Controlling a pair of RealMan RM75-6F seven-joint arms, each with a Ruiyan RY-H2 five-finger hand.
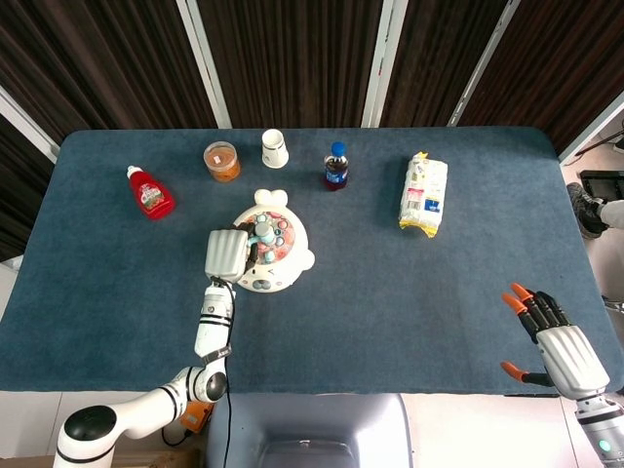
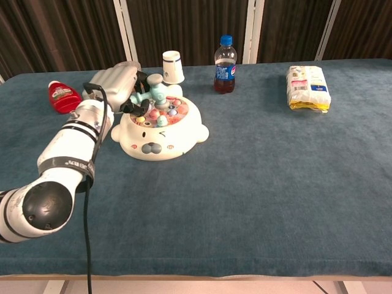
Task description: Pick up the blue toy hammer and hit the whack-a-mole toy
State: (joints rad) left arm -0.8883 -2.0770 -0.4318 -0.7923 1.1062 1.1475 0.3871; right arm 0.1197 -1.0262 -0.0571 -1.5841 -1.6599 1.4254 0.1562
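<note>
My left hand (image 1: 226, 255) (image 2: 117, 83) grips the blue toy hammer (image 2: 153, 92) (image 1: 261, 234) by its handle. The hammer's head hangs over the coloured pegs of the white whack-a-mole toy (image 1: 271, 252) (image 2: 160, 130), low above them or touching them; contact cannot be told. The toy sits left of the table's middle. My right hand (image 1: 558, 344) hovers at the table's near right corner with fingers spread and nothing in it. The chest view does not show that hand.
Along the back are a red ketchup bottle (image 1: 149, 191) (image 2: 60, 95) on its side, a jar with brown contents (image 1: 221, 161), a white paper cup (image 1: 275, 148) (image 2: 173, 67) and a blue-capped drink bottle (image 1: 335, 167) (image 2: 225, 64). A snack packet (image 1: 424, 195) (image 2: 308, 87) lies back right.
</note>
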